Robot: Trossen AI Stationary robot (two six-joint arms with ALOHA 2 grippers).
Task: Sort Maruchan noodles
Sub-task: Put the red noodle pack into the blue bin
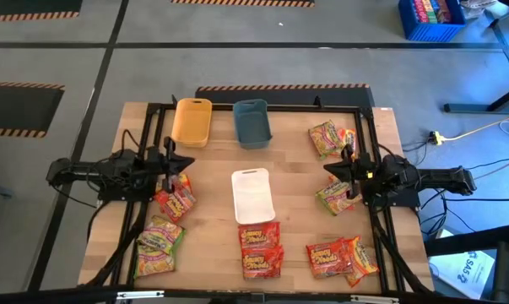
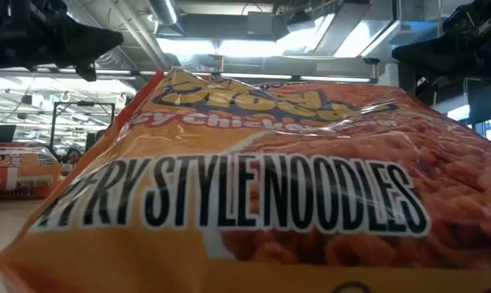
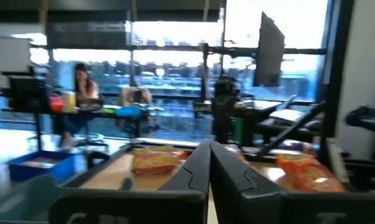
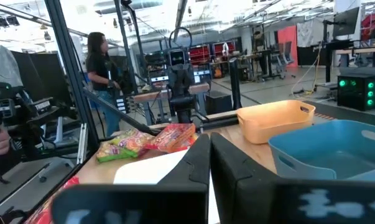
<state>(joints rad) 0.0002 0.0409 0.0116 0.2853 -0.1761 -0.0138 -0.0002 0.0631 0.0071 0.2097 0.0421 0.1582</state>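
1. Packets of Maruchan noodles lie scattered over the wooden table (image 1: 216, 198): a green-pink pair (image 1: 158, 245) at the near left corner, a red-orange packet (image 1: 176, 196) just beside the left gripper, two red packets (image 1: 260, 248) near the front middle, and two orange ones (image 1: 340, 257) at the front right.
2. Two more packets (image 1: 330, 139) sit at the far right, and a green one (image 1: 334, 197) lies just beside the right gripper.
3. Three trays stand in the middle: a yellow tray (image 1: 192, 122) and a blue tray (image 1: 252, 122) side by side at the far edge, and a white tray (image 1: 252, 195) nearer the front.
4. The left gripper (image 1: 180, 160) hovers over the table's left side, fingers pressed together, holding nothing.
5. The right gripper (image 1: 332, 168) hovers over the right side, fingers likewise closed and empty.
6. In the low view, one orange packet (image 2: 261, 187) lies right at the camera and fills most of the picture.
7. Beyond the table, a person (image 4: 101, 65) stands in the room in the right wrist view.
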